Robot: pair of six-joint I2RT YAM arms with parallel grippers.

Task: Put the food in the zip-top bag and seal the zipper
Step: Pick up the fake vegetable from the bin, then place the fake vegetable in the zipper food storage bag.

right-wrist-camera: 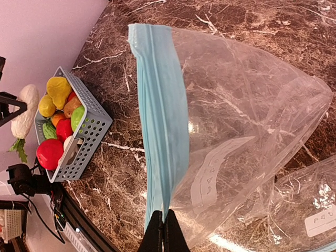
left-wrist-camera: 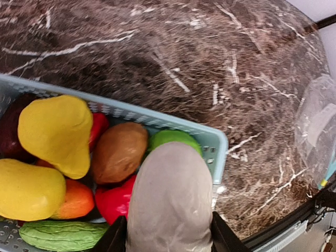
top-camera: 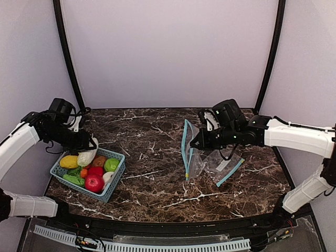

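The left gripper point(left-wrist-camera: 168, 237) is pinching a cream-white radish point(left-wrist-camera: 170, 194) by its body, just above the teal basket point(right-wrist-camera: 89, 134) that sits near the left edge of the bench point(top-camera: 152, 136), toward the near-left corner. The rest of the food point(left-wrist-camera: 55, 131) lies heaped in the basket: yellow, brown, green, red and orange pieces. The right gripper point(right-wrist-camera: 164, 229) has its fingers pressed together on the blue zipper strip point(right-wrist-camera: 163, 131) of the zip-top bag point(right-wrist-camera: 247, 121). It holds the bag up, right of the bench's centre, with the mouth facing the basket. The radish is glossy and rounded and would probably slip in a loose pinch, so the grip should be firm before the radish is lifted clear of the basket rim. It is best carried across low and level and pushed well past the zipper strip before release. The mouth looks only partly gaping, so it would help to enter tip first along the bag's length. A second clear bag point(top-camera: 229, 169) lies flat just beside the raised one, toward the right edge. The bench is dark brown marble with white veins, enclosed by pale, plain walls and two black poles.
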